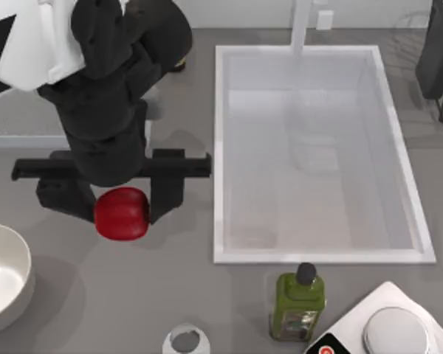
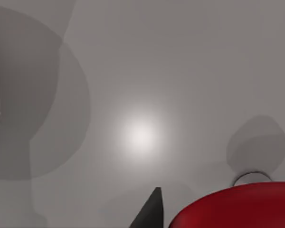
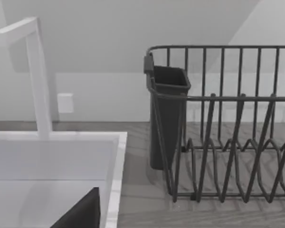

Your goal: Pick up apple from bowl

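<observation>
My left gripper (image 1: 119, 212) is shut on the apple (image 1: 122, 216), a glossy red fruit held between two black fingers above the grey counter, left of the sink. The apple's red top (image 2: 237, 206) fills a corner of the left wrist view, beside one dark fingertip (image 2: 151, 213). The wide white bowl (image 1: 15, 254) sits at the lower left edge of the table, below and left of the apple and apart from it; what shows of its pale inside holds nothing. My right arm (image 1: 439, 51) is out of the top view.
A white sink basin (image 1: 219, 147) with a faucet (image 3: 38, 76) takes up the middle right. A green bottle (image 1: 297, 306), a small white cup (image 1: 185, 341) and a red-marked white device (image 1: 391, 332) line the front edge. A dark dish rack (image 3: 228, 142) stands at the far right.
</observation>
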Action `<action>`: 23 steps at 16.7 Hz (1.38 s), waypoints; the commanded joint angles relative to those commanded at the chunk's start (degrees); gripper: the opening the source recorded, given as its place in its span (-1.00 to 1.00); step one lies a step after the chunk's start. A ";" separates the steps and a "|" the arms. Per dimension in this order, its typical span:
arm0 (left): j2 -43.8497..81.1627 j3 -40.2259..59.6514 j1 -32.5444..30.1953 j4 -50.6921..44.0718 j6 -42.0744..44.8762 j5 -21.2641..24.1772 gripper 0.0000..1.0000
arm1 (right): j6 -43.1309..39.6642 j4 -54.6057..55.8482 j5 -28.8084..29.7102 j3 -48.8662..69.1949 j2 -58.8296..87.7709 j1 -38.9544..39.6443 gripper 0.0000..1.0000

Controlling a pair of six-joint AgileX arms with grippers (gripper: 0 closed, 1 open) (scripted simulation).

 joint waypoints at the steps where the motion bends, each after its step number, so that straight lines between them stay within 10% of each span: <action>1: 0.26 -1.28 0.02 1.33 0.03 0.00 -1.00 | 0.00 0.00 0.00 0.00 0.00 0.00 1.00; 14: 4.72 -19.44 0.02 24.09 0.15 -0.02 -1.00 | 0.00 0.00 0.00 0.00 0.00 0.00 1.00; 23: 4.72 -19.44 0.02 24.09 0.15 -0.02 0.36 | 0.00 0.00 0.00 0.00 0.00 0.00 1.00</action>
